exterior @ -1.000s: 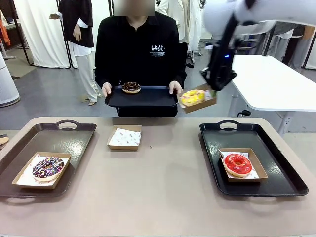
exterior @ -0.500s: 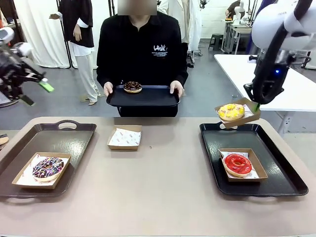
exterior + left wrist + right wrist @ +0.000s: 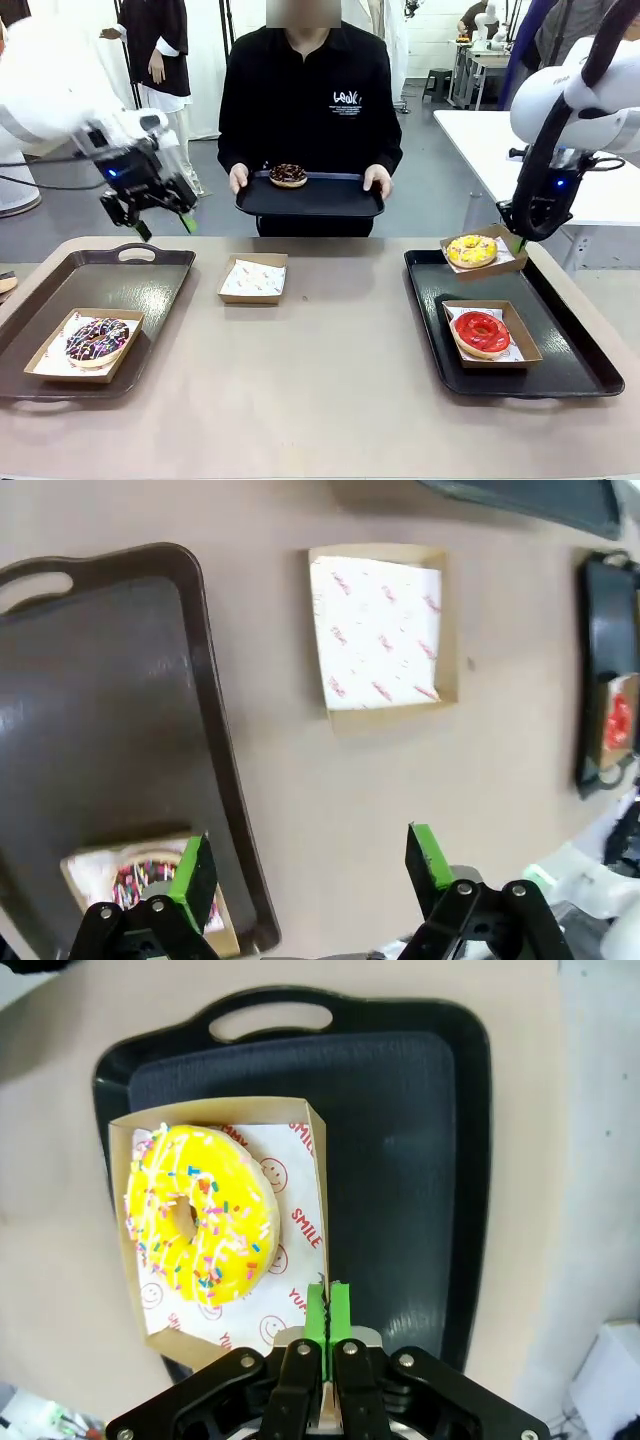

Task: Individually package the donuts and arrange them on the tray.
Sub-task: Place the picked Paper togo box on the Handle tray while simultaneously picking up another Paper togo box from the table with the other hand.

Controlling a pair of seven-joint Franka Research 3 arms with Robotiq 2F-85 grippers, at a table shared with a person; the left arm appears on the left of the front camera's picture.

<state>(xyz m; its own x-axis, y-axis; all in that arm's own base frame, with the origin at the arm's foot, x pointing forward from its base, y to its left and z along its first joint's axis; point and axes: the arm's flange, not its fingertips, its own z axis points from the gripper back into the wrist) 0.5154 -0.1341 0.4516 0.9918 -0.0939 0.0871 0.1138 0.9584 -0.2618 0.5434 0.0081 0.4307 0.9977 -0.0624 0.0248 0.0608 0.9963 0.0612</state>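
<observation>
Cardboard box (image 3: pixel 318 1200) holding yellow donut (image 3: pixel 235 1230), rim pinched in right claw (image 3: pixel 327 1310); left claw (image 3: pixel 310 860) gapes empty.

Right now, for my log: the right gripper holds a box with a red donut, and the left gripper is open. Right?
No: in the right wrist view the box in the right gripper holds a yellow donut; the rest stands.

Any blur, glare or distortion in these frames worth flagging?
Front view: the left arm is motion-smeared above its left hand; soft sheen on the brown tray. Left wrist view: slightly soft overall, the empty box skewed by the wide lens. Right wrist view: sharp on the yellow donut, pale glare on the black tray.
</observation>
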